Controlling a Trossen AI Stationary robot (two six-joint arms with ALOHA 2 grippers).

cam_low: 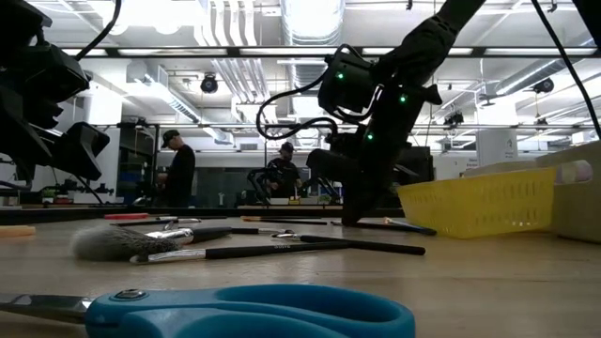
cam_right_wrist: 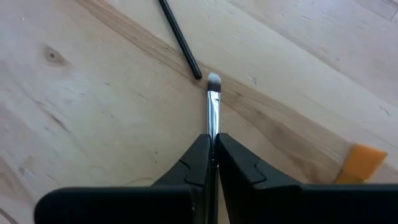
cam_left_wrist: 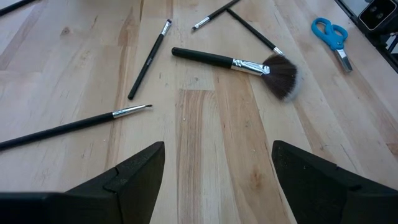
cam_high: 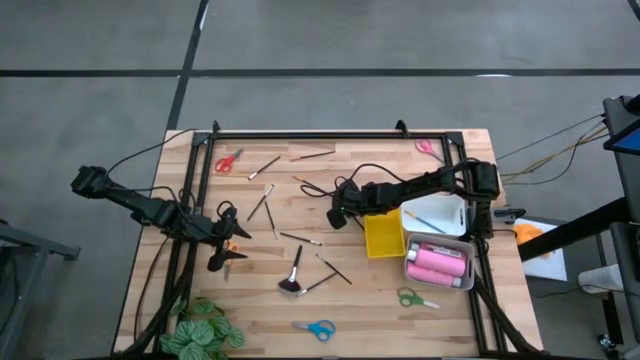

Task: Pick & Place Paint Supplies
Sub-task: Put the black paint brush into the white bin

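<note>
**Thin brush pinched, yellow tray close by**

While my right gripper [cam_right_wrist: 212, 149] sat low over the middle of the worktop [cam_high: 380, 290], its fingers were pressed together on a thin brush [cam_right_wrist: 213, 102], holding it by the handle. The brush ran straight out ahead along the gripper's own line, silver ferrule and pale bristle tip pointing away from me, the tip lying just beside the end of a second, black-handled brush [cam_right_wrist: 180, 38] that slanted off across the boards. What mattered for the coming move, as I judged it, was that the yellow tray [cam_high: 383, 236] lay just beside my right gripper [cam_high: 340, 212], on the side toward the worktop's near right corner, with the white tray [cam_high: 440, 212] and the pink paint bottles [cam_high: 438, 264] beyond it (a short carry, then).

My left gripper [cam_left_wrist: 217, 180] hung with fingers spread wide near the left edge, holding nothing; the fluffy black brush [cam_left_wrist: 242, 64] lay ahead of it, handle crosswise, and that arm was the nearer one to it.

I could read no brand, label or writing anywhere.
</note>
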